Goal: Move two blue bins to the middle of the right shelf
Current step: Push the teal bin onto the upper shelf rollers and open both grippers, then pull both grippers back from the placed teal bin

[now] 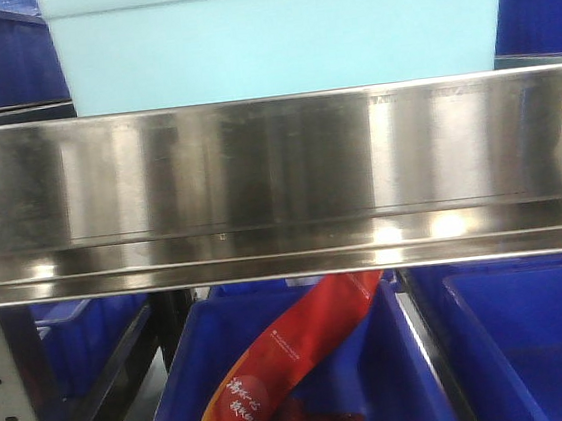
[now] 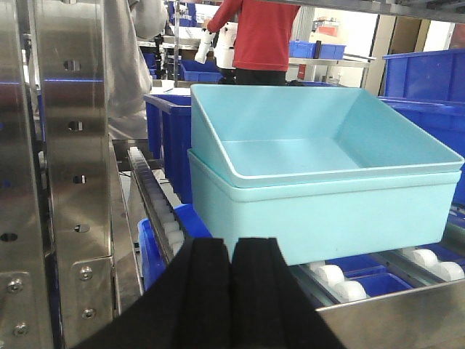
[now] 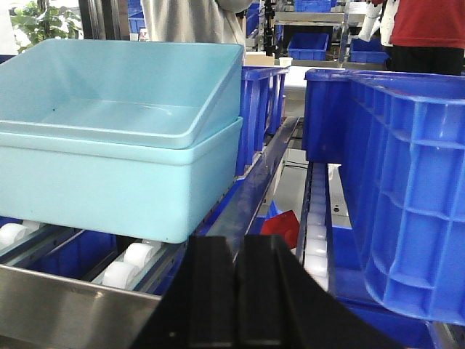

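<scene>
Spanning the front view, shelf rail [image 1: 276, 161], brushed steel. Two pale blue bins [image 2: 320, 203], nested, upper one tilted, resting on white rollers [image 2: 330, 276] behind the rail. Dark blue ribbed bin [image 3: 407, 182] at 3 o'clock of them. Red packet [image 1: 287, 361] on the tier below, 6 o'clock. Left gripper [image 2: 232, 291] and right gripper [image 3: 236, 291]: fingers pressed together, empty.

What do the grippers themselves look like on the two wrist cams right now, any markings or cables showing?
Both look alike. The left gripper shows two matte black, flat-faced fingers with rounded tips, widening towards the bottom of the frame. The right gripper shows the same matte black fingers, with squarer tips and a faint sheen. No markings, labels or cables are visible in either wrist view. The arms themselves are out of frame.
</scene>
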Motion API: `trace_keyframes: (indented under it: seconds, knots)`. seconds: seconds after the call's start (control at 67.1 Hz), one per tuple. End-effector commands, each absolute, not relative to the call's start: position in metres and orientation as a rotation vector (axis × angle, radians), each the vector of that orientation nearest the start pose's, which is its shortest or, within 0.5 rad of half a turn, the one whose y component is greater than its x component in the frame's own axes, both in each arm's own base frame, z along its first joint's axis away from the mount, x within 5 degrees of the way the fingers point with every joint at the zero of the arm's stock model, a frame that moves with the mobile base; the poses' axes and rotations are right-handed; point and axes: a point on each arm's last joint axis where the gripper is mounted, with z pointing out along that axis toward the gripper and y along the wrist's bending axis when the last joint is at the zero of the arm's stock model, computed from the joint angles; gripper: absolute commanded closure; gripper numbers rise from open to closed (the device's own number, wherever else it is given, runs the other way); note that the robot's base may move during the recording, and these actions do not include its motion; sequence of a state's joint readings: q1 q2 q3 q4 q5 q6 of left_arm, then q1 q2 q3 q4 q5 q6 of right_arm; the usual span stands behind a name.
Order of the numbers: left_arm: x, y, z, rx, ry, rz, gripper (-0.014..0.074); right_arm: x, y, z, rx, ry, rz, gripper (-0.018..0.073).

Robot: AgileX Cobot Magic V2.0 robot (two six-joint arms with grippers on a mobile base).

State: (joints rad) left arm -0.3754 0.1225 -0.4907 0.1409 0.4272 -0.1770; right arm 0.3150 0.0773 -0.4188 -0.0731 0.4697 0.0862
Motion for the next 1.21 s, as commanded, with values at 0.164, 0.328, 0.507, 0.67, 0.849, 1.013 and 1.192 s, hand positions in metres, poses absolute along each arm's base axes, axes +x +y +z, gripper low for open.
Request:
trace_keyframes:
  seconds: [0.164,0.328,0.507,0.67,0.849,1.013,1.192]
  knots:
    - [0.026,-0.003,0.321,0.13,1.499,-0.228,0.0707,0.031,0.006,0.306,-0.216,1.572,0.216,0.0721]
    - [0.031,-0.003,0.285,0.06,1.51,-0.127,0.0707,0.031,0.006,0.306,-0.216,1.572,0.216,0.0721]
    - [0.048,-0.001,0.243,-0.01,1.51,-0.061,0.0707,0.031,0.006,0.306,-0.216,1.569,0.217,0.0721]
    - [0.055,-0.002,0.219,-0.007,1.416,-0.066,0.0707,0.031,0.006,0.306,-0.216,1.569,0.217,0.0721]
    - [0.056,-0.002,0.215,-0.007,1.464,-0.065,0.0707,0.031,0.007,0.306,-0.216,1.567,0.217,0.0721]
    - [0.056,-0.002,0.215,-0.007,1.464,-0.065,0.0707,0.031,0.007,0.306,-0.216,1.567,0.217,0.0721]
    - [0.056,-0.002,0.215,-0.007,1.464,-0.065,0.0707,0.031,0.007,0.306,-0.216,1.567,0.217,0.0721]
